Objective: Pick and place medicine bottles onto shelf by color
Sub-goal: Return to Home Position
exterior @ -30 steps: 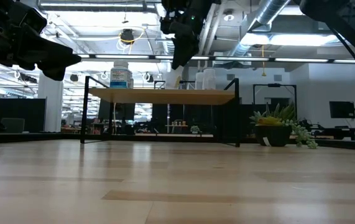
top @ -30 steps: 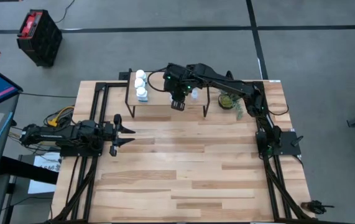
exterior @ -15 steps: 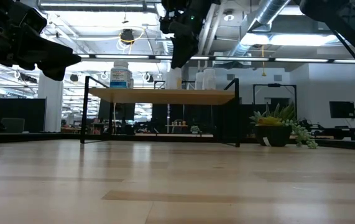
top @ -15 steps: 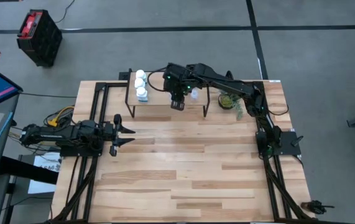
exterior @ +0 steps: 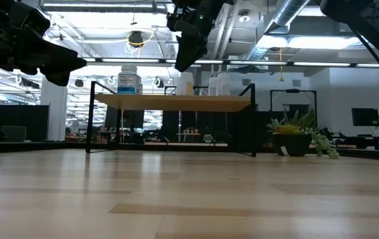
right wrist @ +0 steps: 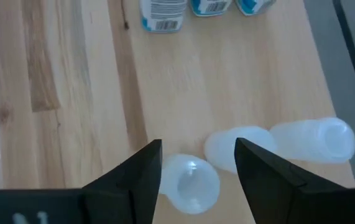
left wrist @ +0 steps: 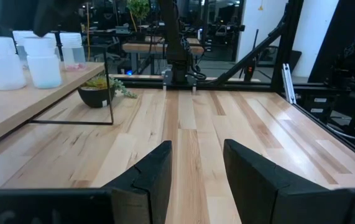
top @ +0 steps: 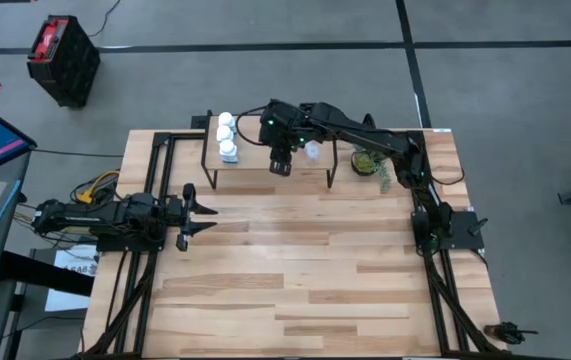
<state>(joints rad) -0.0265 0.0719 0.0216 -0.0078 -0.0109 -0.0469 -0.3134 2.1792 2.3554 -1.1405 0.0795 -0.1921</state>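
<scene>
My right gripper [top: 280, 165] hung above the shelf [top: 255, 160], near the middle of its front edge, well clear of the top in the low view. Its fingers [right wrist: 137, 177] stood wide apart and held nothing. Seen through the right wrist camera, three clear bottles [right wrist: 236, 146] stood upright on the wood below it, close together in a row, one showing between the fingers but not touched by them. In the high view the clear bottles sat towards the shelf's right end, just beside the gripper. Three white bottles [top: 226, 135] stood in a line at the shelf's left end, apart from the clear ones, with bare shelf top between the two groups.

A small plant [top: 365, 162] sat on the table [top: 295, 280] just beside the shelf's right legs, and my right arm stretched across above it to reach the shelf.

My left gripper [top: 200, 218] waited well above the table's left side, well apart from the shelf, fingers open and empty, pointing across bare boards. A black crate with a red top [top: 63, 58] stood on the floor beyond the table
</scene>
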